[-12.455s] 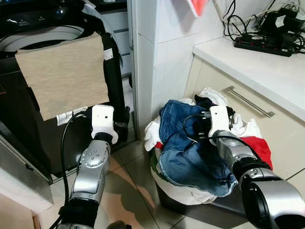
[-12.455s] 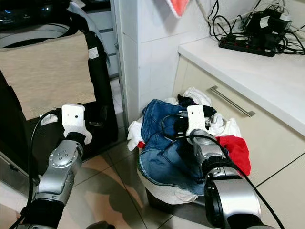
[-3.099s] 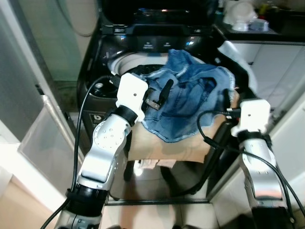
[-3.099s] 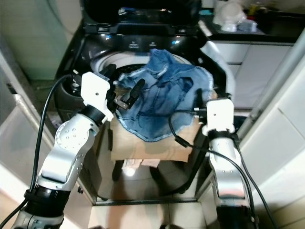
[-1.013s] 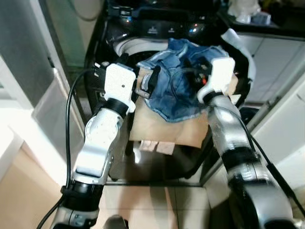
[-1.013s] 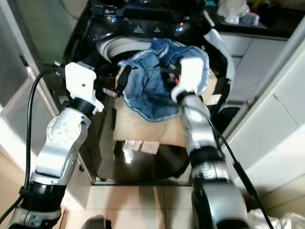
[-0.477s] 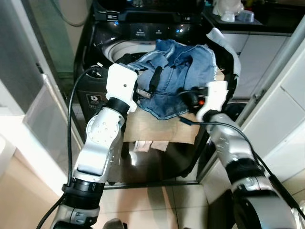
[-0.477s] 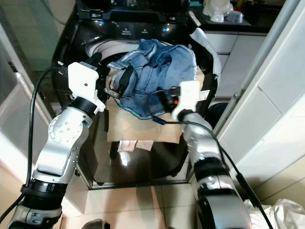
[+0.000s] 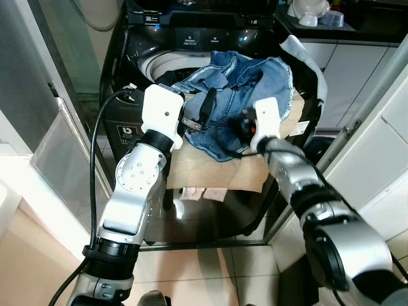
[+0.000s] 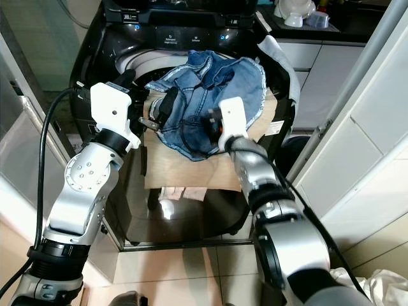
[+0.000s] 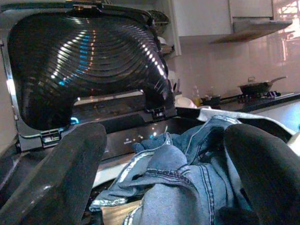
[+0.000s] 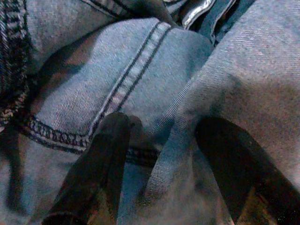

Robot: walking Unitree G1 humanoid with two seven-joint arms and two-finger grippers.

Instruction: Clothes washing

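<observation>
Blue jeans (image 9: 252,80) lie bunched over the front rim of the black top-loading washing machine (image 9: 124,121), on a beige cloth (image 9: 213,169) that hangs down its front. The lid (image 11: 79,61) stands up. My left gripper (image 9: 199,115) is open at the jeans' left edge, with denim (image 11: 187,187) bulging between its spread fingers (image 11: 61,183). My right gripper (image 9: 244,129) is open and pressed into the jeans' lower front. A fold of denim (image 12: 187,117) sits between its fingers (image 12: 101,164).
A glass panel (image 9: 54,150) stands on the left of the machine and white cabinet doors (image 9: 376,146) on the right. White fabric (image 9: 306,54) drapes over the machine's right corner. A pale laundry heap (image 10: 376,287) lies in a dark bin at the lower right.
My right gripper has moved up and left from the jeans' lower right edge into the denim. The left gripper has stayed at the jeans' left edge.
</observation>
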